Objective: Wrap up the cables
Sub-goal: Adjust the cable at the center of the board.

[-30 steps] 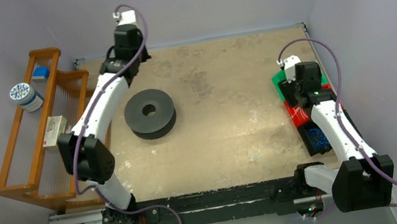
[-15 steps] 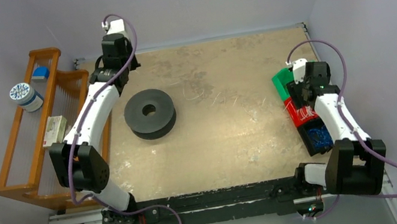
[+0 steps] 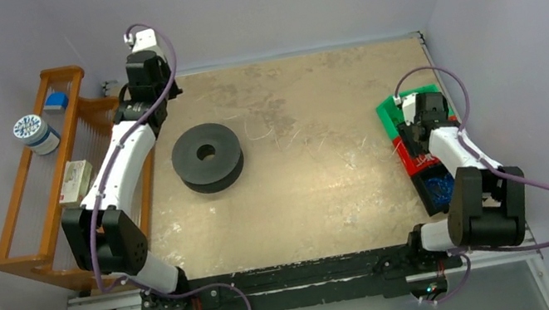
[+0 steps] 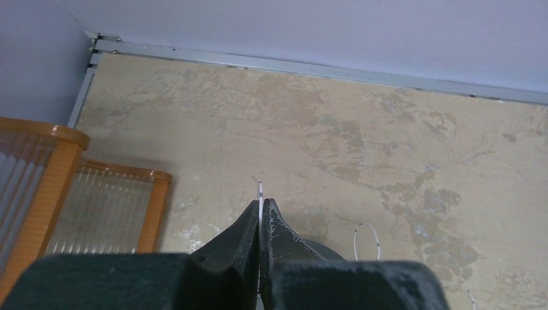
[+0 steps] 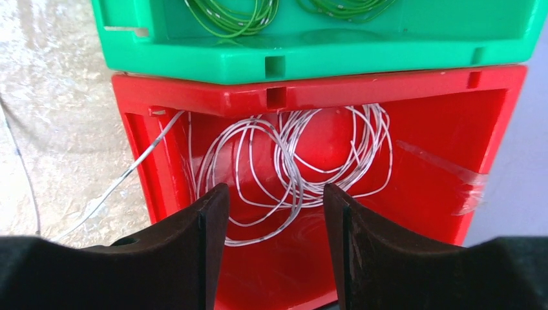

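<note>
The cables are thin whitish wire. A loose coil (image 5: 291,161) lies in the red bin (image 5: 491,148), and one strand (image 5: 129,174) runs over its left wall onto the table. Faint strands (image 3: 284,132) cross the table in the top view. My left gripper (image 4: 260,205) is shut on the wire's end, which sticks out just past the tips. It is held high at the back left (image 3: 145,82), beyond the black spool (image 3: 207,157). A small wire loop (image 4: 367,232) shows beside the fingers. My right gripper (image 5: 274,213) is open and empty over the coil, also seen in the top view (image 3: 418,127).
A green bin (image 5: 310,51) with green wire (image 5: 226,16) sits behind the red bin (image 3: 415,157). A black bin (image 3: 437,191) with blue wire sits in front. A wooden rack (image 3: 32,187) at the left edge holds a tin (image 3: 36,133) and a small box (image 3: 74,183).
My left gripper has moved left and toward the back corner, drawing wire across the table. My right gripper has moved down and slightly toward me, over the red bin.
</note>
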`<state>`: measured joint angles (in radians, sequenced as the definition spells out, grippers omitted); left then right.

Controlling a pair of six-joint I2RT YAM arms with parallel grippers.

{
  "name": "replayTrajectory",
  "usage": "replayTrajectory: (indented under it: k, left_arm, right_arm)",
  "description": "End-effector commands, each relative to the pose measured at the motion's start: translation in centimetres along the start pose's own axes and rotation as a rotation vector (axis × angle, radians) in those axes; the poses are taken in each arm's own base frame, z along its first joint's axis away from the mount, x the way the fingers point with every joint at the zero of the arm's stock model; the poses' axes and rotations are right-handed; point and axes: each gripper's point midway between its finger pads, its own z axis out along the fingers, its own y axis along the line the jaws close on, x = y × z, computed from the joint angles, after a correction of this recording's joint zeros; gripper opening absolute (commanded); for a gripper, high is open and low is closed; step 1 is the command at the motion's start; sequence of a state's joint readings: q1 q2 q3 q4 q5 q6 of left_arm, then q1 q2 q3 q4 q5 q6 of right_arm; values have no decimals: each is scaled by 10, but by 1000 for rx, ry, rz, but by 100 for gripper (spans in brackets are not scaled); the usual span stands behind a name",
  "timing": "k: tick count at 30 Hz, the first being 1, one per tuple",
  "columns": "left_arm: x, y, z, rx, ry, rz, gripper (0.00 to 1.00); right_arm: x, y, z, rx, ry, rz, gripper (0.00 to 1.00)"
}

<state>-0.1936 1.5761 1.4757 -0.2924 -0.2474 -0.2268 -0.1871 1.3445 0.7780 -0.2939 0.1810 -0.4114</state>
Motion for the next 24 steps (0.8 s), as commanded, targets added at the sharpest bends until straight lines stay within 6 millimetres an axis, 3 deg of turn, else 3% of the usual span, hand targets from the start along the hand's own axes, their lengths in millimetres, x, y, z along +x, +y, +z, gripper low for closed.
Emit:
replayTrajectory:
  k: [1,5,8,14,24]
  left_arm:
    - [-35,33,-9,-53,-99,-74,0]
    - [-47,48,-13,-70,-125,-92,0]
    - [-50,50,-15,-72,-142,-97,0]
    - [-48,46,-13,-50,-139,-104,0]
    - [-52,35,-6,-1,-127,-107,0]
  right_arm:
    - [9,1,9,20,24,28,57]
    - [12,4,16,17,38,31,47]
    - [4,1,12,19,11,36,38]
    - [-24,-8,-9,16,-77,42,5]
    - [-95,-35,-71,37,-266,19,4]
